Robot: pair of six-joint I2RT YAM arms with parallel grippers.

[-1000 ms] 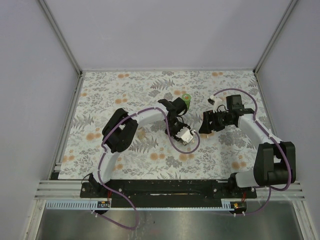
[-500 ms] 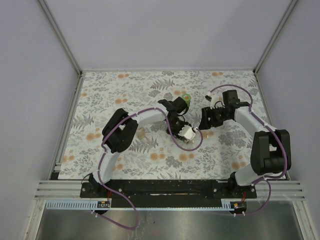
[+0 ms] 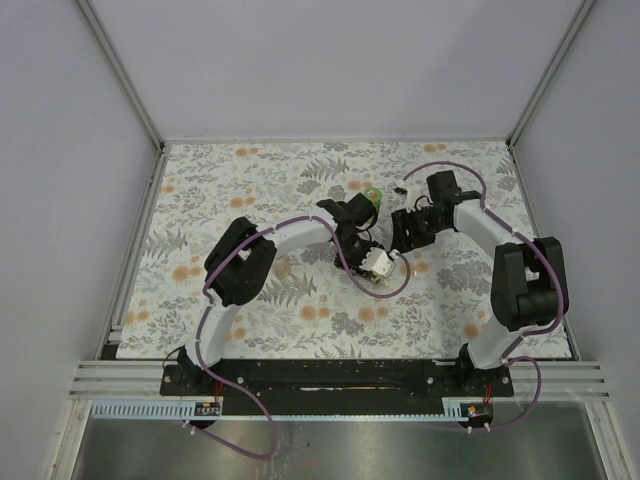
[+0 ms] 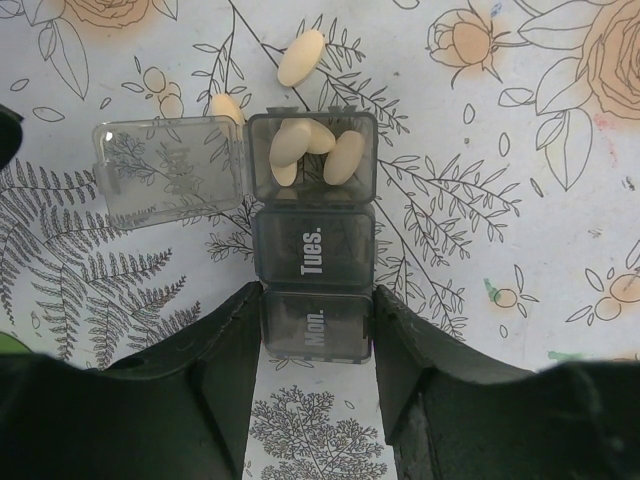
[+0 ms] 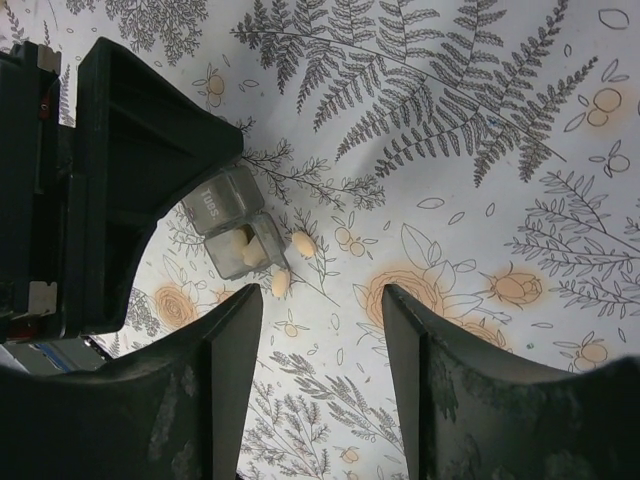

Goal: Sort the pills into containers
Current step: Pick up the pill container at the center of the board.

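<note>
Ana: What is the biggest thing?
Ben: The table (image 3: 250,180) with the flower cloth. Grey walls (image 3: 330,70) stand on three sides of it.
Ana: How do the arms sit?
Ben: The left arm (image 3: 290,235) bends at its elbow near the left side and reaches right, to the middle. The right arm (image 3: 490,232) bends near the right edge and reaches back and left. Their tips come close together in the middle.
Ana: Is there room to move?
Ben: Yes. The tips are well away from every edge, with bare cloth to the left and at the back. A green round thing (image 3: 372,195) lies just behind the left arm's wrist.
Ana: What does the left pincer (image 4: 318,310) do?
Ben: It is closed on the pill box (image 4: 312,250), one finger on each side of the part marked Mon.
Ana: And the right pincer (image 5: 315,310)?
Ben: Its fingers stand apart over the cloth and hold nothing. The box is near it.
Ana: Where are the pills (image 4: 318,148)?
Ben: A few pale ones lie in the end part, whose lid (image 4: 170,172) is flipped open. Two loose pills (image 4: 301,57) lie on the cloth next to that part.
</note>
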